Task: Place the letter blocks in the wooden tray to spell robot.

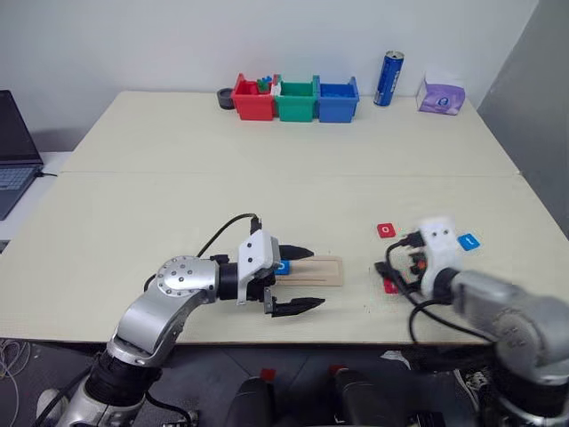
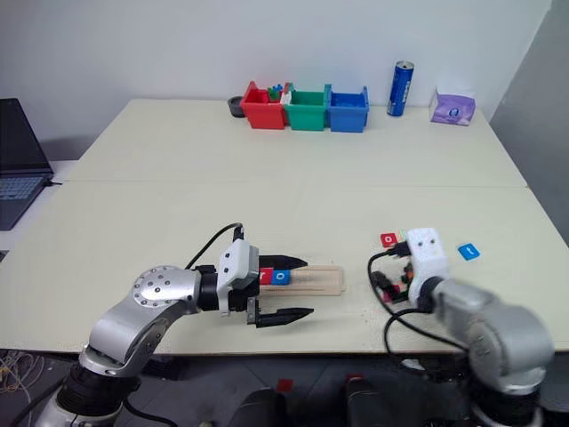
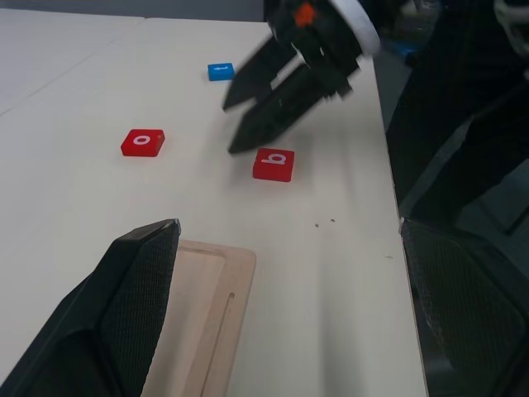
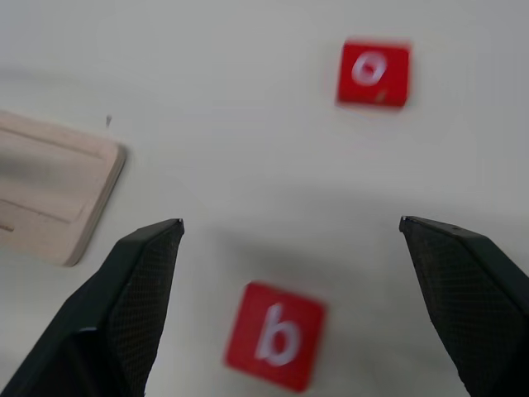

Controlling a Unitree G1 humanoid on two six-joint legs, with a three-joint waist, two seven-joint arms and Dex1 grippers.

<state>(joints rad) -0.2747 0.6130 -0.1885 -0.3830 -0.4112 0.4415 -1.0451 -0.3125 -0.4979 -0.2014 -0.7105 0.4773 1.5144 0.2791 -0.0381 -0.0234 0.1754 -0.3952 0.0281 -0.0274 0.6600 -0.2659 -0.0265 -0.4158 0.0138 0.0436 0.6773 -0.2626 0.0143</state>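
Right gripper (image 4: 289, 240) wide above red "b" block (image 4: 274, 334)

Left pincer (image 2: 283, 289) jaws wide, level, astride tray (image 2: 322, 279) left end; right pincer (image 3: 248, 114) spread, right of tray.
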